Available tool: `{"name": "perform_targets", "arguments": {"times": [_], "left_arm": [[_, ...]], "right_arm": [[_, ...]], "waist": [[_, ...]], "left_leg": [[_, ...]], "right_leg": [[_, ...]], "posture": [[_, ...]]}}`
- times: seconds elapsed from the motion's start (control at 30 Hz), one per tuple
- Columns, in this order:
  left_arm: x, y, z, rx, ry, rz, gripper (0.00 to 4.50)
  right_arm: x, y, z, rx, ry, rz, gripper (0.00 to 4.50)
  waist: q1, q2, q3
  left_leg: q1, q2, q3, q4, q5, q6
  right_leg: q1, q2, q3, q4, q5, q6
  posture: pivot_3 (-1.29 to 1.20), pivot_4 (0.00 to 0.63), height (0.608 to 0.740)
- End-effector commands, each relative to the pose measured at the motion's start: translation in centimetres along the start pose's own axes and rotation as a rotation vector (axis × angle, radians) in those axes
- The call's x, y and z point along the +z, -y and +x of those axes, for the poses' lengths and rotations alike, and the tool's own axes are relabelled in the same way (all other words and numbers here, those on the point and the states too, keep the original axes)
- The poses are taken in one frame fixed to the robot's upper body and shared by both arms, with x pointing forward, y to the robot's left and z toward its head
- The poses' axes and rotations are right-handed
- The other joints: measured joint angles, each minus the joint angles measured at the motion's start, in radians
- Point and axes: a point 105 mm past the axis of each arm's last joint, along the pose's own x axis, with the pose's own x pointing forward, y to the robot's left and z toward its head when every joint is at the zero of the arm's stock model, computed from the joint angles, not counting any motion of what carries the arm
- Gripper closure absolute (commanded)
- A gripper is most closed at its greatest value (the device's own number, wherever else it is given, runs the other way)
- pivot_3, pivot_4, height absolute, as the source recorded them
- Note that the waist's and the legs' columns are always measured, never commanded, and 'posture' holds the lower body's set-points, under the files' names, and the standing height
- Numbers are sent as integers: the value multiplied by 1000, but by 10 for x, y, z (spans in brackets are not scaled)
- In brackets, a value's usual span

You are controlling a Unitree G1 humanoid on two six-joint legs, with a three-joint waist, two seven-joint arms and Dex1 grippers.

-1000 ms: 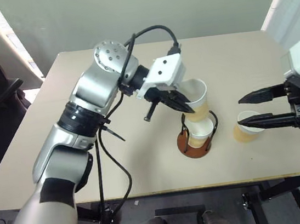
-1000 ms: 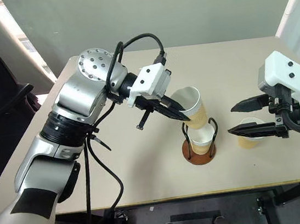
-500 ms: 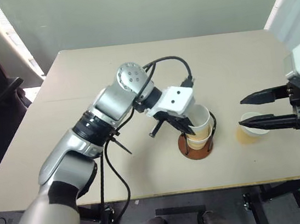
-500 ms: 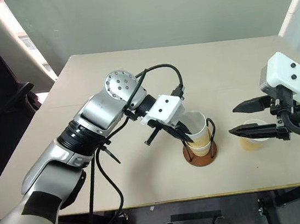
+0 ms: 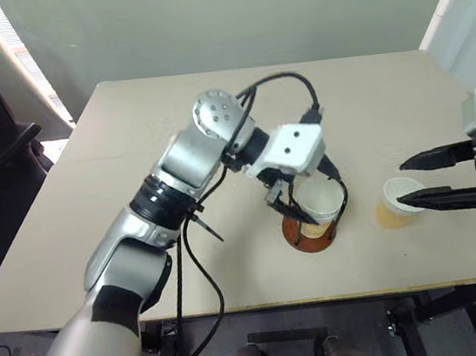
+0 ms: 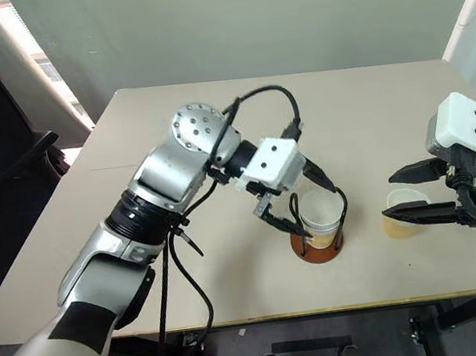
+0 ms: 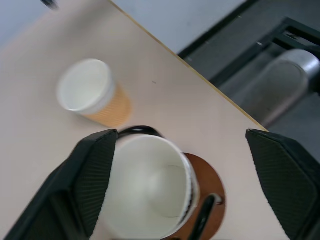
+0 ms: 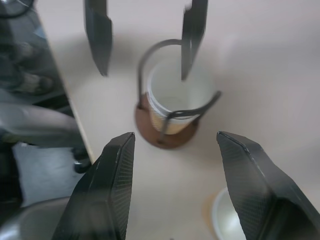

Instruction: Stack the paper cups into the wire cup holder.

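Cups sit nested in the holder (image 5: 313, 231) near the front edge of the tabletop (image 5: 130, 157): the top cup (image 5: 320, 204) stands upright with its white mouth open, and the tan side of a cup under it shows between the black wire loops, above the reddish-brown base. There are two cups in the stack.

A loose cup (image 5: 396, 201) stands upright on the tabletop to the right of the holder, apart from it.

The left gripper (image 6: 302, 200) hangs over the holder, pointing down toward the right. Its fingers (image 7: 90, 175) stand wide apart. In the left wrist view one finger lies just beside the rim of the top cup, while the other is well clear of it; they are not closed on the cup. The right wrist view shows one finger over the cup's mouth and the other off to the side of the holder.

The right gripper (image 5: 436, 178) is held by the right edge of the tabletop, pointing left. Its fingers (image 5: 443, 198) are part open, raised higher than the loose cup and not touching it.
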Motion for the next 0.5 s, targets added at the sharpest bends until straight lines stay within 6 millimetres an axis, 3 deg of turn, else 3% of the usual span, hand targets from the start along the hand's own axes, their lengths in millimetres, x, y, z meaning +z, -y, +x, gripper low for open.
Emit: {"name": "perform_targets", "arguments": {"times": [0.03,0.23,0.5], "left_arm": [[18,-11,-28,97,34,17,263],[2,-10,-65,280,16,-75,263],[-27,14,-97,428,-53,-228,263]], "right_arm": [[-6,9,6,-48,-13,-35,1817],[-50,17,25,-54,-161,-27,1817],[-82,35,46,-67,-253,-58,1817]], "waist": [[-1,1,0],[-2,1,-1],[-4,1,-1]], "left_leg": [[0,0,0,0,0,0],[1,0,0,0,0,0],[1,0,1,1,0,1]], "right_leg": [[0,0,0,0,0,0],[1,0,0,0,0,1],[1,0,1,-1,1,1]], "posture": [[0,150,740],[0,150,740],[0,150,740]]}}
